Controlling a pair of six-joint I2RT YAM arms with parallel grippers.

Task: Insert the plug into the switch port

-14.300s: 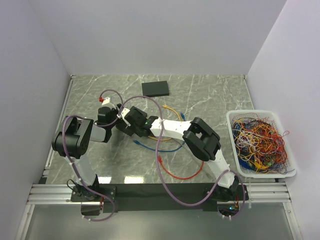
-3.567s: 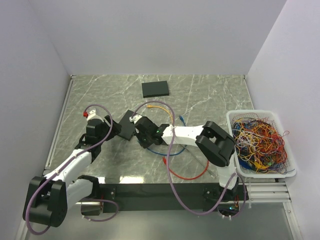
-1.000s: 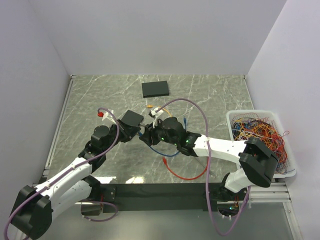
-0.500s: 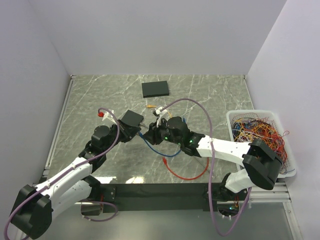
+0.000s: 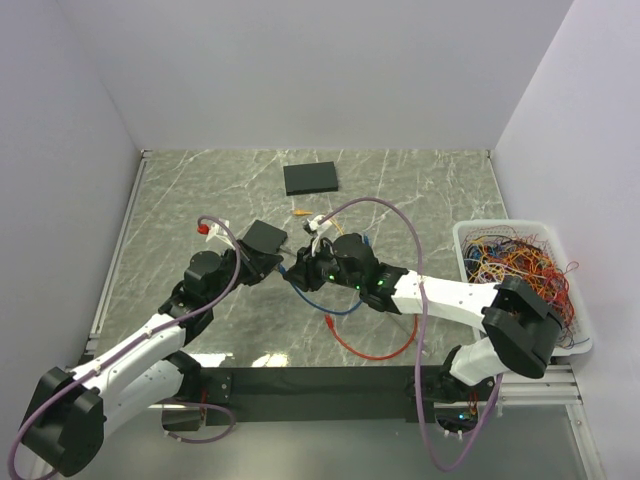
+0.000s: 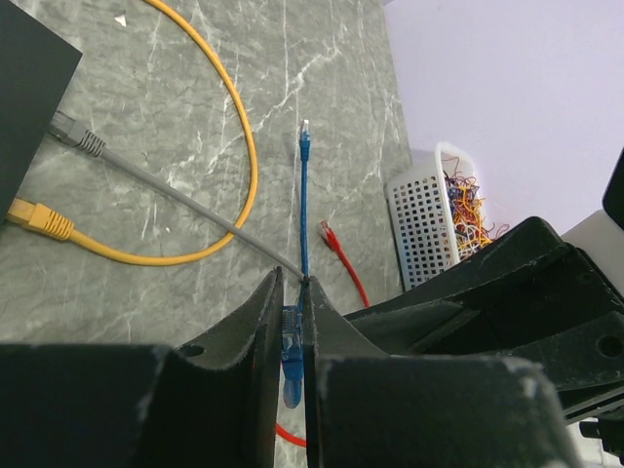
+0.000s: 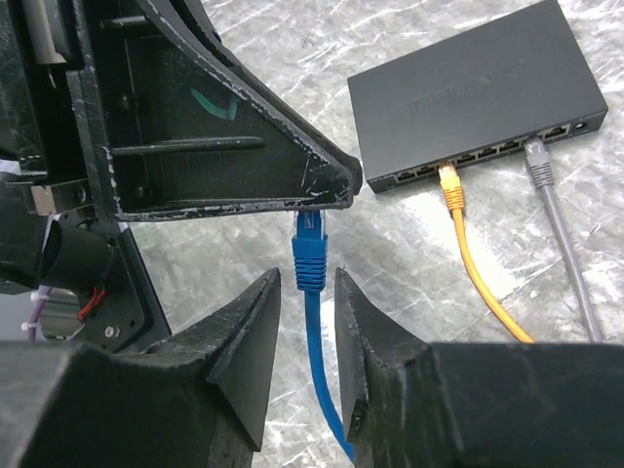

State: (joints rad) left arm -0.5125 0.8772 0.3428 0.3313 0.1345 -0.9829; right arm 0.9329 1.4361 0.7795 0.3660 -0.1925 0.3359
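Handover advice: left pincer (image 6: 291, 292) pinches the blue Ethernet plug (image 7: 308, 239) near the black multi-port network switch (image 7: 468, 93); right pincer (image 7: 308, 281), spread astride that plug, should clamp squarely before the left lets go.

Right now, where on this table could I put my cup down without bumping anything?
Bare marble lies at the far right, between the black box and the white basket, and in the far left corner. The middle is crowded: the left gripper and right gripper meet over loose cables.
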